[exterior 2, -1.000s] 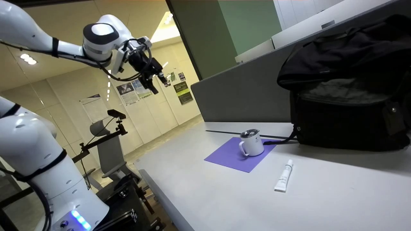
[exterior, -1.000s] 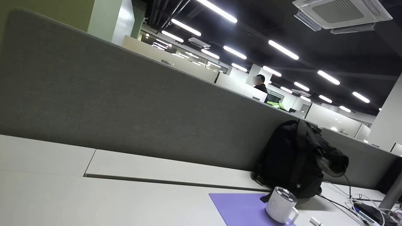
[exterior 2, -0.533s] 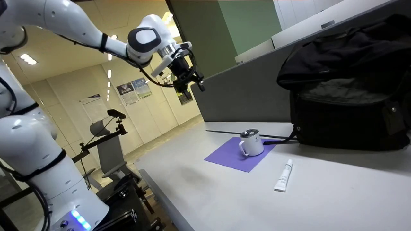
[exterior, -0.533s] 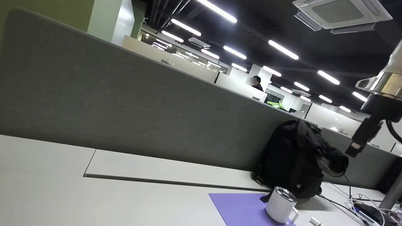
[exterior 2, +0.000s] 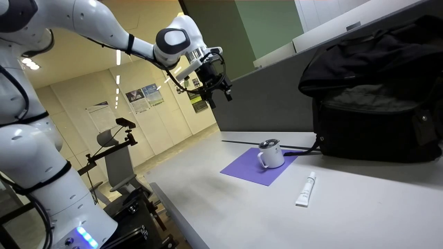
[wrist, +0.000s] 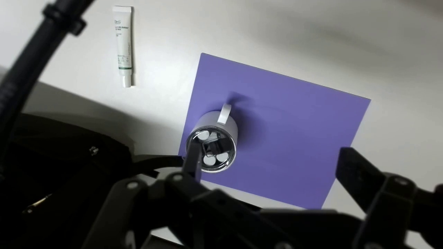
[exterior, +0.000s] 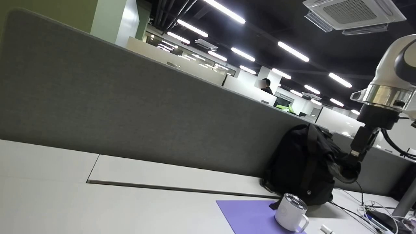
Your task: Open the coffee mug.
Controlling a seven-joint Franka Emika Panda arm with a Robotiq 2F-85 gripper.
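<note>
The hand (wrist: 269,154) is spread wide, its black fingers (wrist: 360,176) far apart with the purple mat (wrist: 287,121) seen between them. In the wrist view one fingertip overlaps the edge of the lid (wrist: 214,147), but in both exterior views the hand hangs well above, apart from the mug (exterior 2: 272,157). Since half a second ago it has travelled farther out over the worktop (exterior 2: 242,211), nearer the mug, and in an exterior view now overlaps the bag (exterior: 302,169).

The mug, unmoved, stands upright on the mat: a smooth white cylinder with a looped handle (wrist: 225,113) and its glossy lid on. The mat is thin, flat and square-cornered. Near it lies a slim white tube (wrist: 123,41) with a green band (wrist: 125,68) near its cap (wrist: 127,79).

Farther off sits the bulky bag, black and soft-sided; its strap (exterior 2: 301,152) reaches onto the mat, ending just beside the mug, whether touching cannot be told. Behind rises a grey panel (exterior: 146,110) with a fabric grain.
</note>
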